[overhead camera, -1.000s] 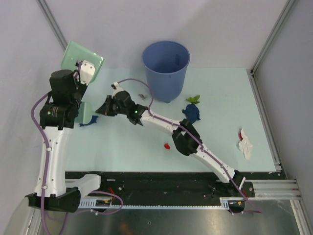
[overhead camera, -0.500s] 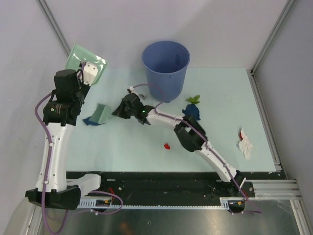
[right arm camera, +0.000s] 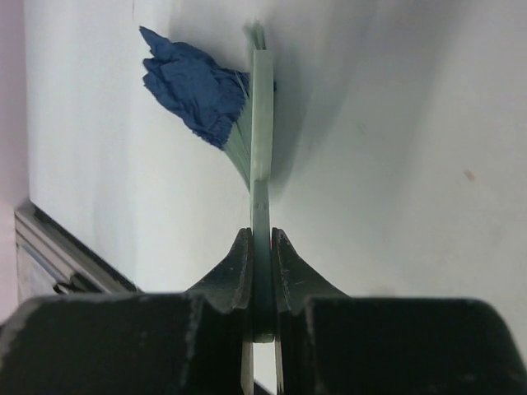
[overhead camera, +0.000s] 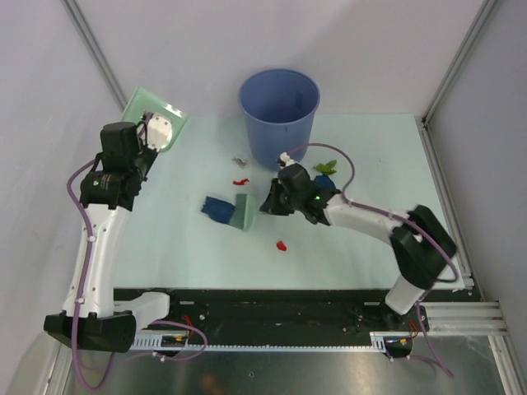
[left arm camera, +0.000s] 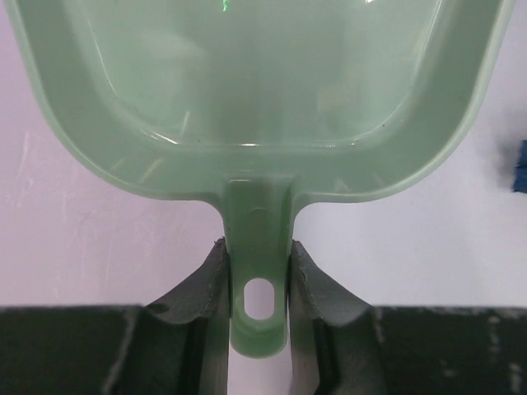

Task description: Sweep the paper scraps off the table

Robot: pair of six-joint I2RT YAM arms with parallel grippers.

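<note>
My left gripper (overhead camera: 151,125) (left arm camera: 258,276) is shut on the handle of the mint-green dustpan (overhead camera: 142,105) (left arm camera: 255,99), held up at the table's back left corner. Mid-table, my right gripper (overhead camera: 262,206) (right arm camera: 261,247) is shut on a flat mint-green brush (overhead camera: 244,212) (right arm camera: 260,123). A dark blue paper scrap (overhead camera: 218,209) (right arm camera: 193,86) lies against the brush's left side. Red scraps lie behind the brush (overhead camera: 240,180) and in front of it (overhead camera: 281,244). A green scrap (overhead camera: 327,167) and a tiny grey bit (overhead camera: 239,160) lie near the bucket.
A tall blue bucket (overhead camera: 278,111) stands at the back centre of the pale table (overhead camera: 165,239). My right arm stretches across the table's right half and covers part of it. Metal rails run along the right edge (overhead camera: 449,206).
My right gripper has drawn the brush rightward from the left side to mid-table, and the dark blue scrap moved with it. The left arm lowered the dustpan slightly.
</note>
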